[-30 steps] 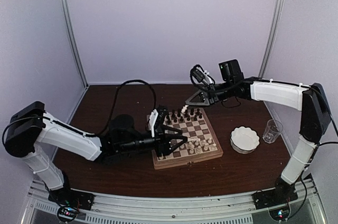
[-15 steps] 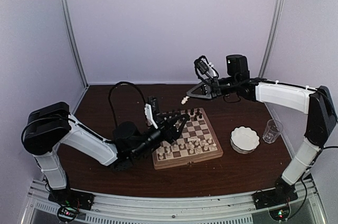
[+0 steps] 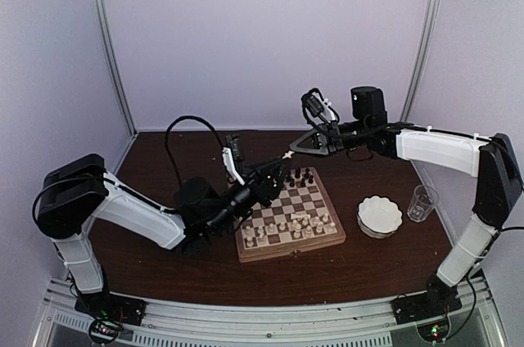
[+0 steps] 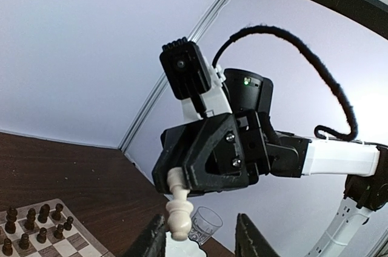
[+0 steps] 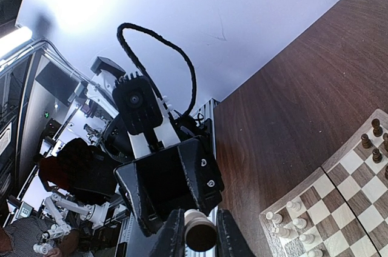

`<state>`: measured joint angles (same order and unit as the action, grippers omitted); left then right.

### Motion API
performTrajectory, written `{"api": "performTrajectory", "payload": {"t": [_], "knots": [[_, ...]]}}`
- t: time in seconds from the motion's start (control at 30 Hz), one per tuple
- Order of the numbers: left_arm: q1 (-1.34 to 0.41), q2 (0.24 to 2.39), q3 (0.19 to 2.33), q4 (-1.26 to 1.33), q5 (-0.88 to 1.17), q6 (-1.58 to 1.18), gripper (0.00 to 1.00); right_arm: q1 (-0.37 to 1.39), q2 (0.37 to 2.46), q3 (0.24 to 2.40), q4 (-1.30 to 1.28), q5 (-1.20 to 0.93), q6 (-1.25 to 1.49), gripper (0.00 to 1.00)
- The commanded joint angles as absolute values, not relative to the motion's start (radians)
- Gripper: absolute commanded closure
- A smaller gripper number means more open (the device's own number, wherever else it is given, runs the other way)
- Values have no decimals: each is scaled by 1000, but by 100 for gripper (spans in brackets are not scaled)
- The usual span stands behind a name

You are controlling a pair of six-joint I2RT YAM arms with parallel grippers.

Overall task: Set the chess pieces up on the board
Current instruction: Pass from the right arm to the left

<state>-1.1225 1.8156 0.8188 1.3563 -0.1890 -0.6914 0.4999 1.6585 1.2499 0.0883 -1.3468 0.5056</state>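
The board [image 3: 304, 214] lies mid-table with dark chess pieces [image 3: 299, 177] on its far rows and cream ones [image 3: 286, 226] on its near rows. Above the board my right gripper [image 3: 292, 151] is shut on a cream piece [image 3: 287, 155], held out sideways. In the right wrist view the piece's round base [image 5: 200, 234] sits between the fingers [image 5: 172, 233]. My left gripper [image 3: 280, 170] points up at it from below. In the left wrist view the cream piece [image 4: 180, 213] hangs between my open left fingers [image 4: 156, 237], close to the left one without touching.
A white scalloped bowl [image 3: 379, 216] and a clear glass [image 3: 422, 202] stand right of the board. Bare brown table surrounds it. The booth's white walls and metal posts close in the back and sides. The left arm's cable [image 3: 184, 130] loops above the table.
My left gripper has lifted off the board and swung up toward the right gripper's cream piece, its jaws narrowing. The right gripper rose a little with the piece, then held still.
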Motion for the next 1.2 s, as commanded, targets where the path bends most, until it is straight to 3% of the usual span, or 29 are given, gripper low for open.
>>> {"api": "performTrajectory", "payload": {"t": [0.0,0.2,0.4,0.7,1.17], "knots": [[-1107,1817,853,1413,-153,-711,63,501,1617,1236,127,-1359,515,87],[-1100,1831,862,1413,-138,-736,77,501,1613,1233,131,-1359,518,87],[-1098,1843,869,1413,-152,-754,72,502,1610,1226,154,-1359,536,87],[-1093,1872,885,1413,-135,-796,75,500,1602,1221,168,-1359,547,87],[-1083,1850,866,1413,-121,-786,93,499,1600,1215,139,-1355,507,86]]}}
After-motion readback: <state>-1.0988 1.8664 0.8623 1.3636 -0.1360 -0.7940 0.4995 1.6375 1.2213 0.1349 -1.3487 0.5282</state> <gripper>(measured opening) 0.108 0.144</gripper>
